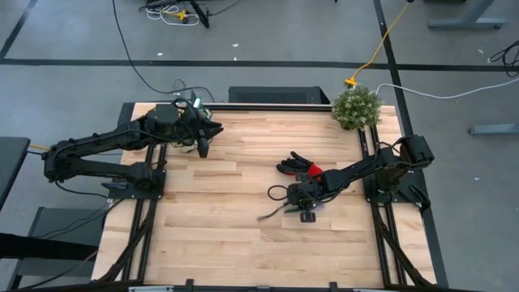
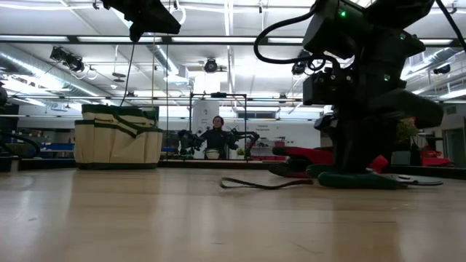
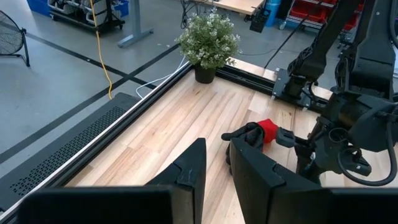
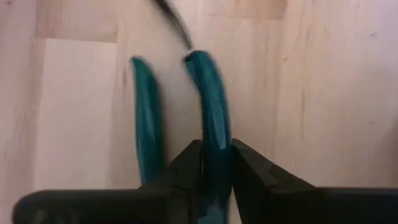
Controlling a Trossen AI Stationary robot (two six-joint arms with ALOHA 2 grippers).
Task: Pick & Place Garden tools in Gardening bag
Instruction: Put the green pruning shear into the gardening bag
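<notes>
The pruning shears [image 4: 186,106], with two teal handles, lie flat on the wooden table near its middle right. A dark loop strap [image 2: 255,183] trails from them. My right gripper [image 4: 216,146] points steeply down over them [image 1: 306,203] and is shut on one handle. Black-and-red gloves [image 1: 298,166] lie just beyond it on the table. The gardening bag [image 2: 116,138], beige with dark green trim, stands upright at the far left. My left gripper [image 3: 217,155] hangs high above the table near the bag [image 1: 203,146], a narrow gap between its fingers, holding nothing. My right gripper pinches one teal handle [image 4: 211,112] of the shears between its two fingers [image 4: 249,165], one on each side. It comes from above, pointing steeply down. The other handle [image 4: 144,118] lies free beside the left finger. The shears rest on the table.
A bushy green plant [image 1: 355,107] in a pot stands at the far right corner. Black frame rails [image 1: 366,162] run along both side edges. Bare wood [image 1: 227,235] spreads over the near half of the table and between the two arms.
</notes>
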